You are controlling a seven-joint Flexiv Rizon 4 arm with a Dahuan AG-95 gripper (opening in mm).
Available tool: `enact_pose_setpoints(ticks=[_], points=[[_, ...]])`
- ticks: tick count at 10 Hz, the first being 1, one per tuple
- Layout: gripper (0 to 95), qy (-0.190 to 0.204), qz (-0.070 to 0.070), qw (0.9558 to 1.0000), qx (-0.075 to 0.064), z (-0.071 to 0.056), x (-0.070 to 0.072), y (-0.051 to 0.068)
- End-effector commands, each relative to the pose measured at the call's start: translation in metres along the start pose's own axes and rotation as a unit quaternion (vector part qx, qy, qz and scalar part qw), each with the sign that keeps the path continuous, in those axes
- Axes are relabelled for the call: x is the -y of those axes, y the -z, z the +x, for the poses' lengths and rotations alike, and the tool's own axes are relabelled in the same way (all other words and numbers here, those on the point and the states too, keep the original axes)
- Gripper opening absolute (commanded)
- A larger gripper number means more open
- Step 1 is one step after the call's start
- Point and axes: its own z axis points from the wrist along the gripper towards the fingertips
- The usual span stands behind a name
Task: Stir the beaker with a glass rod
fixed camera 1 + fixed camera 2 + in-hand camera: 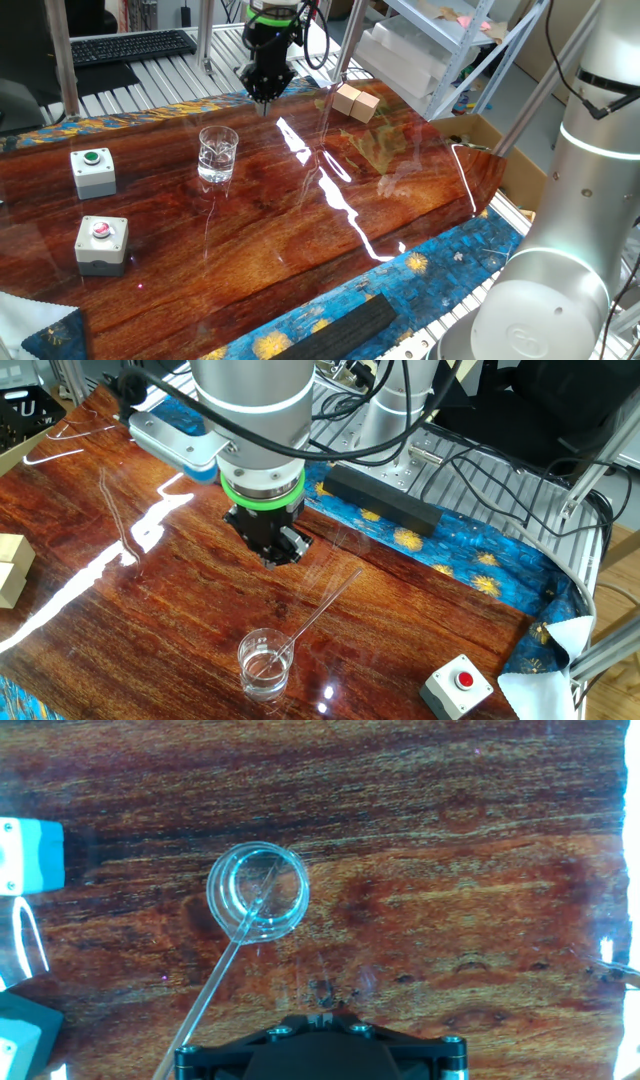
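Observation:
The beaker (218, 155) is a small clear glass standing upright on the glossy wooden table; it also shows in the other fixed view (264, 665) and the hand view (258, 892). The glass rod (322, 608) leans in it, lower end inside the glass, upper end sticking out over the rim. In the hand view the rod (215, 982) runs from the beaker down to the lower left. My gripper (265, 96) hovers above the table to the right of the beaker, fingers together, empty; it also shows in the other fixed view (283, 553) and the hand view (318, 1016). It does not touch the rod.
Two grey button boxes stand left of the beaker, green-topped (93, 172) and red-topped (102, 243). Wooden blocks (355, 102) lie at the far side. A black bar (340, 330) lies on the blue cloth at the front edge. A cardboard box (480, 135) is at the right.

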Motion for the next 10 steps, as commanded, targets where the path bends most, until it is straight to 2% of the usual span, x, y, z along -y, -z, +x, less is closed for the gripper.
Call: enact_pose_setpoints(ticks=[1, 4, 5, 7, 8, 10], points=[[0.0, -0.001, 0.008, 0.9999, 0.009, 0.0015, 0.0007, -0.0009], [0.0, -0.01, 0.013, 0.9998, 0.01, 0.0015, 0.0007, -0.0009], [0.0, -0.007, 0.023, 0.9997, 0.011, 0.0015, 0.0007, -0.0009], [0.0, 0.008, 0.017, 0.9998, 0.004, 0.0015, 0.0007, -0.0009], [0.0, 0.016, 0.01, 0.9998, 0.006, 0.0015, 0.0007, -0.0009], [0.0, 0.024, 0.006, 0.9996, 0.012, 0.0095, 0.0105, -0.0035]])
